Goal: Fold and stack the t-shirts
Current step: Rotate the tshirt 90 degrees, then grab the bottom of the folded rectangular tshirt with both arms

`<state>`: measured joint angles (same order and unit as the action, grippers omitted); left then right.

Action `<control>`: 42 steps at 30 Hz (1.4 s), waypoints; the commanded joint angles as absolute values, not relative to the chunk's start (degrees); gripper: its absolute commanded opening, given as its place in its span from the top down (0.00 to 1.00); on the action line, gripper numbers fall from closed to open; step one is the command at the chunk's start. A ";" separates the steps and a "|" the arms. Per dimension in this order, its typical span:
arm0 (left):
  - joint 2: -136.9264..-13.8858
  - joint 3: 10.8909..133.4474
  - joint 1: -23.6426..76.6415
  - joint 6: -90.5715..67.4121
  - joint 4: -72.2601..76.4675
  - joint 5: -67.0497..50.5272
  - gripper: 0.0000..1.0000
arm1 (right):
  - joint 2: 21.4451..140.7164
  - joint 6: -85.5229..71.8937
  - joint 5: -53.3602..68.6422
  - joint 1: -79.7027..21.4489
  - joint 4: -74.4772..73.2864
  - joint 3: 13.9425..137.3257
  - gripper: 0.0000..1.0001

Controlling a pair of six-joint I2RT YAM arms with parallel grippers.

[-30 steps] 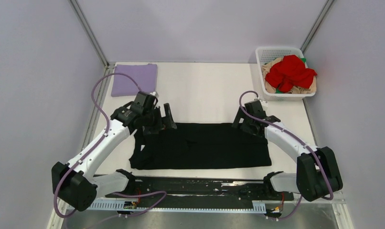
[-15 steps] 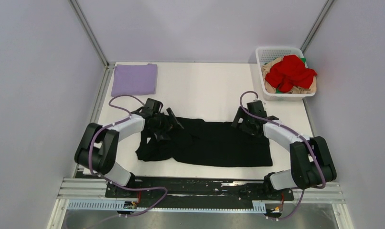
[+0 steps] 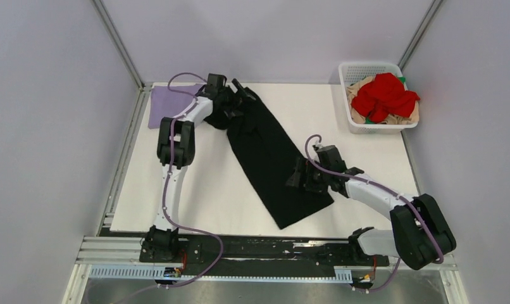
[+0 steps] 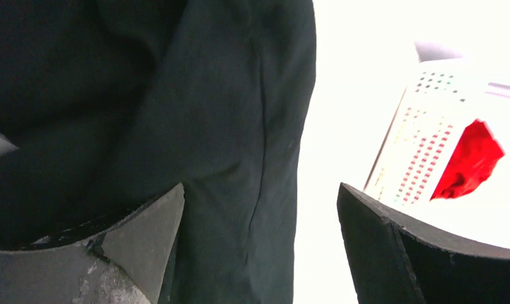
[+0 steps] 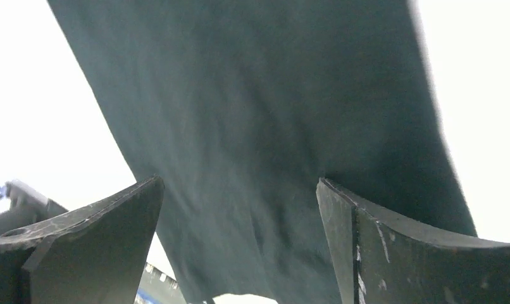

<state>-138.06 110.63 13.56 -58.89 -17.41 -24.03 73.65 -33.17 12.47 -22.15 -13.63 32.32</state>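
black fingers [image 4: 138, 240] of the left gripper [image 4: 260, 190] stood wide apart, closed on nothing, with the black t-shirt [image 4: 208, 114] spread under and between them. past its edge showed the white mesh basket [image 4: 417, 152] with a red t-shirt [image 4: 471, 158] inside. the right gripper [image 5: 238, 182] was likewise spread, its two fingers [image 5: 94, 221] parted over the same dark cloth, gripping nothing.

from above, the left gripper [image 3: 243, 95] hovered at the far left of the table [image 3: 202, 190], at the far end of the black tee, just beside a folded lavender t-shirt [image 3: 164, 107]. the black tee ran as a long diagonal band towards the near right, where the right gripper [image 3: 297, 177] sat at its right edge near the lower end. the basket stood at the far right corner, heaped with the red tee over a tan t-shirt [image 3: 361, 85]; a sliver of green t-shirt [image 3: 402, 79] showed beside the red one. any neck label or writing was too small to make out.
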 commanded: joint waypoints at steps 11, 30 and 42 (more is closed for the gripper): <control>-170.76 148.39 19.83 -67.21 4.41 -24.93 0.00 | 87.01 -27.27 26.90 -39.16 -10.83 40.31 0.00; -111.51 106.89 25.46 -33.42 -27.54 -6.66 0.00 | 64.77 -36.63 6.68 -32.93 -22.59 40.50 0.00; -76.28 49.11 37.89 -44.05 -29.95 -10.53 0.01 | 60.86 -39.68 14.82 -32.43 -30.50 31.61 0.13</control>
